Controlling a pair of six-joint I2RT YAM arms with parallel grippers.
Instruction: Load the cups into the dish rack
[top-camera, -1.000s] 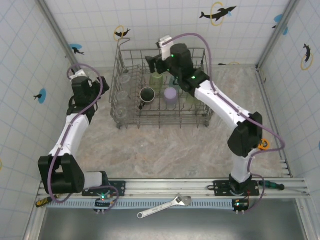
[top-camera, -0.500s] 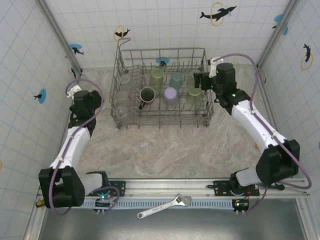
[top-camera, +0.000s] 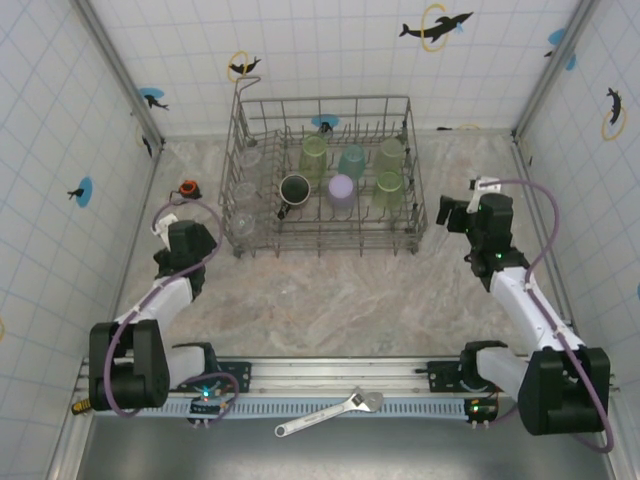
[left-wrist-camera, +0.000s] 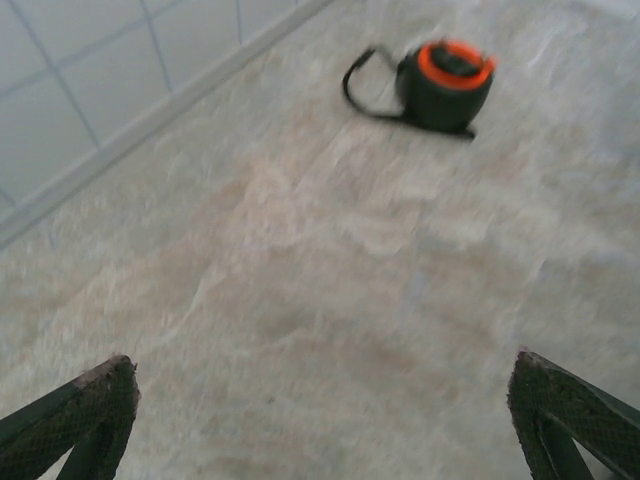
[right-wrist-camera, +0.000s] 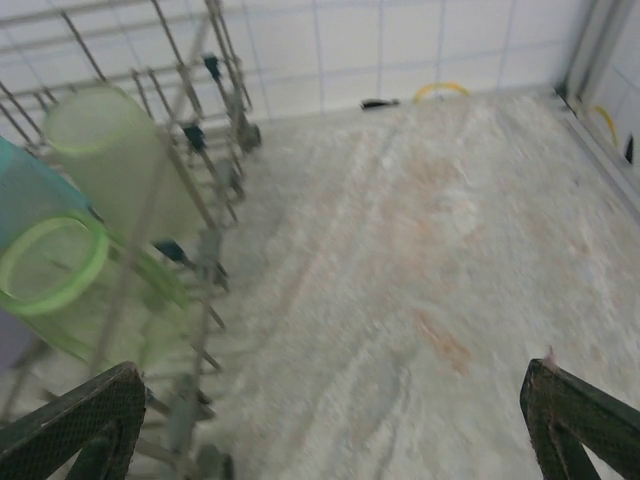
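The grey wire dish rack (top-camera: 327, 99) stands at the back middle of the table. Several cups sit in it: green (top-camera: 314, 152), teal (top-camera: 351, 160), purple (top-camera: 342, 190), black (top-camera: 295, 188) and clear ones (top-camera: 243, 190) along its left side. My left gripper (top-camera: 178, 232) is low over the table left of the rack, open and empty (left-wrist-camera: 320, 425). My right gripper (top-camera: 446, 214) is right of the rack, also open and empty (right-wrist-camera: 330, 430). In the right wrist view, the rack's corner (right-wrist-camera: 215, 260) with green cups (right-wrist-camera: 110, 160) and a teal cup (right-wrist-camera: 25, 195) lies to the left.
An orange-and-black tape measure (top-camera: 187, 188) (left-wrist-camera: 445, 85) lies on the table ahead of the left gripper, near the left wall. A wrench (top-camera: 330, 412) rests on the near ledge. Tiled walls close in the table on three sides.
My right arm has swung from above the rack out to its right side and drawn back. My left arm has pulled back toward the near left, uncovering the tape measure.
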